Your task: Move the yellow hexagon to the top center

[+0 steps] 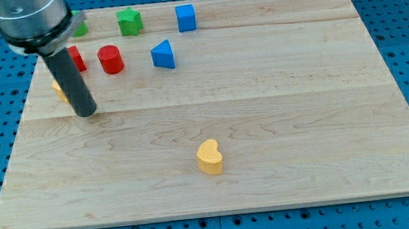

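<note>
The yellow hexagon [58, 89] lies near the board's left edge, mostly hidden behind my rod; only a small yellow part shows. My tip [86, 111] rests on the board just to the right of and below that yellow block, very close to it. Whether they touch cannot be told.
A red block [76, 58] sits half hidden behind the rod, a red cylinder [110, 59] to its right. A blue triangle [163, 55], a green star [129, 21], a blue cube [185, 17] and a partly hidden green block [79, 27] lie along the top. A yellow heart [209, 157] lies at lower centre.
</note>
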Robot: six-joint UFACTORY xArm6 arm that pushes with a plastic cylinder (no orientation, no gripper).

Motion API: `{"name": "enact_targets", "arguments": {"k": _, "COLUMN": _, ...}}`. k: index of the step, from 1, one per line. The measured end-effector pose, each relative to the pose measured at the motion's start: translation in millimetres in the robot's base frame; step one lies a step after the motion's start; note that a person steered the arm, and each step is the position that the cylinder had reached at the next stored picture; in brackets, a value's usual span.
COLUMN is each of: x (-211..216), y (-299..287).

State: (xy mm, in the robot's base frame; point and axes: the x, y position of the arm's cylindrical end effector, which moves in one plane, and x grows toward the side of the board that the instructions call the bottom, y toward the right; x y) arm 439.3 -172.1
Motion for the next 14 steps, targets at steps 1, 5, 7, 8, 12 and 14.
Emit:
{"name": "enact_targets", "arguments": {"k": 1, "x": -4.4, "y": 5.6}}
{"name": "enact_targets", "arguments": {"k": 5, "x": -28.8, "y": -24.7}}
{"name": "enact_targets", "arguments": {"k": 7, "x": -51.4, "y": -68.9}}
{"name": "enact_targets", "arguments": {"k": 8, "x": -49.4, "y": -70.6}}
{"name": "enact_targets", "arguments": {"k": 12, "x": -54.8, "y": -99.8}}
{"name": "enact_targets", "arguments": {"k": 14, "x": -86.8, "y": -99.8}}
